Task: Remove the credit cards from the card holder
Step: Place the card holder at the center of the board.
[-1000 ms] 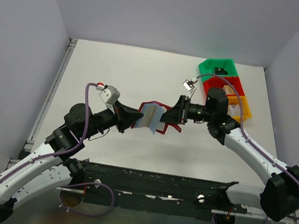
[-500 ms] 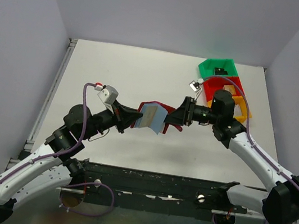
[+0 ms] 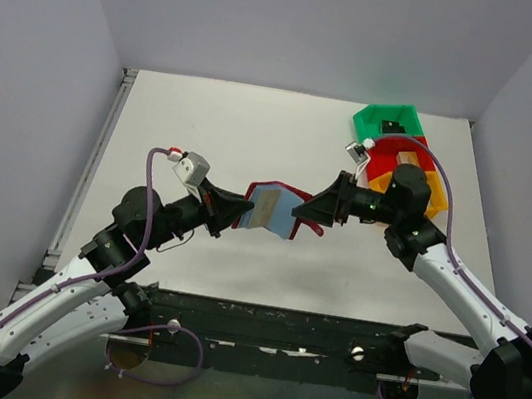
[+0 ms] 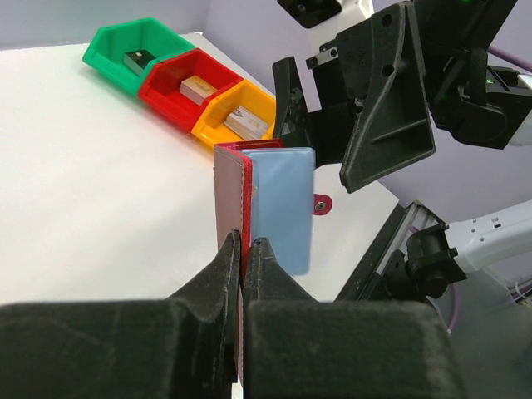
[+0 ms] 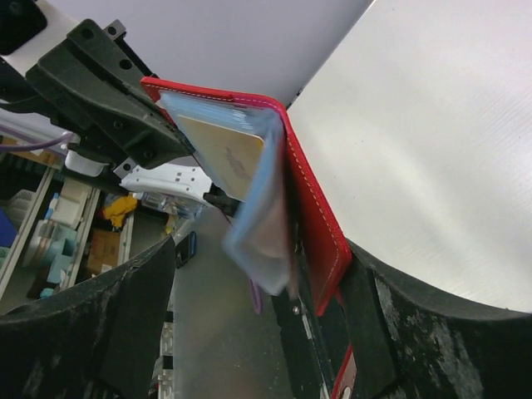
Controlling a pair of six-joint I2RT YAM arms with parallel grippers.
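Red holder (image 3: 273,209) is held up above the table (image 3: 206,129), folded partly open, blue lining facing out.

Left gripper (image 3: 240,210): at the holder's left edge, jaws pinched tight on the red cover. The left wrist view shows both fingers clamped on the cover's edge. This hold is the same as a second ago.

Right gripper (image 3: 313,210): the change is here.
- A second ago it sat narrower and close in on the holder's right edge.
- It now stands wide open, drawn back a little to the right of the holder, with nothing in it.
- In its own wrist view the holder's free flap lies between the spread fingers (image 5: 100,332). I see no grip on the flap, and cannot tell whether the red cover brushes one finger.

Cards: a gold card (image 5: 226,152) shows tucked in the blue pocket inside the holder. No others can be made out, and none lies outside the holder.

Bins (image 4: 170,101): beyond the holder on the right-gripper side, apart from it.

Judgement: the right gripper came away without a card, so extraction has not begun. The holder is steady and the pocket mouth faces the right gripper, which favours a fresh pinch on the gold card's exposed edge. Risk: the jaws catch the lining along with the card.
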